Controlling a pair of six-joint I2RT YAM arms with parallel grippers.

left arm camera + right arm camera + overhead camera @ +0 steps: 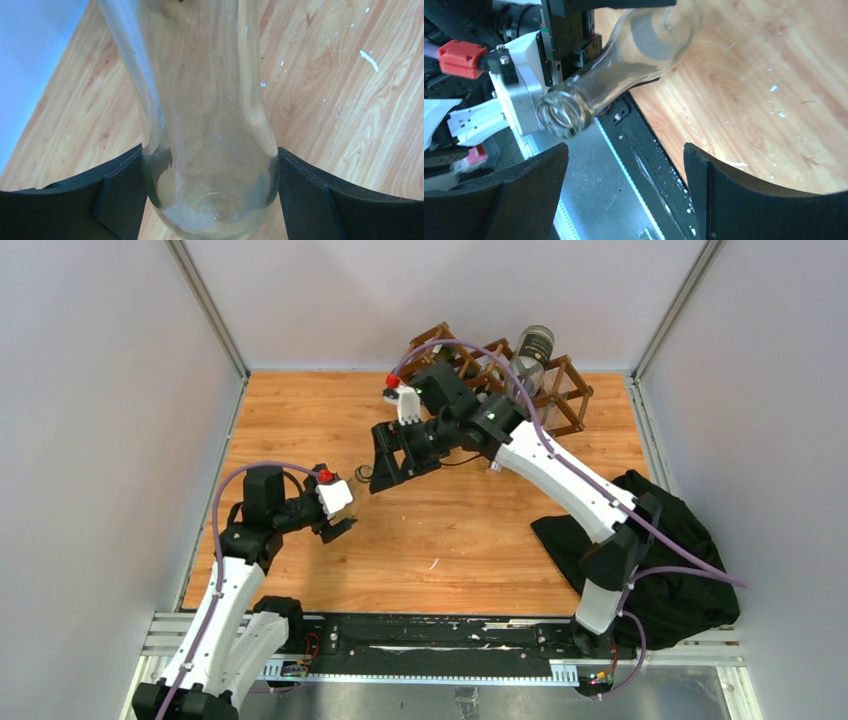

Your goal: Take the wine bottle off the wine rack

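From above, you see the dark brown wooden lattice wine rack at the back of the light wooden table, holding a clear glass bottle with a black label. Well away from it, the clear glass wine bottle sits between your left gripper and right gripper. At your left wrist, the black fingers pinch the bottle's fat end. At your right wrist, the jaws are spread wide and touch nothing; the bottle's mouth points toward them.

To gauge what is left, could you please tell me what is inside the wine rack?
One clear glass bottle with a black label pokes out of an upper cell of the wine rack, and part of a dark bottle shows in the left cell. The right arm covers the rack's lower middle, so those cells cannot be checked.
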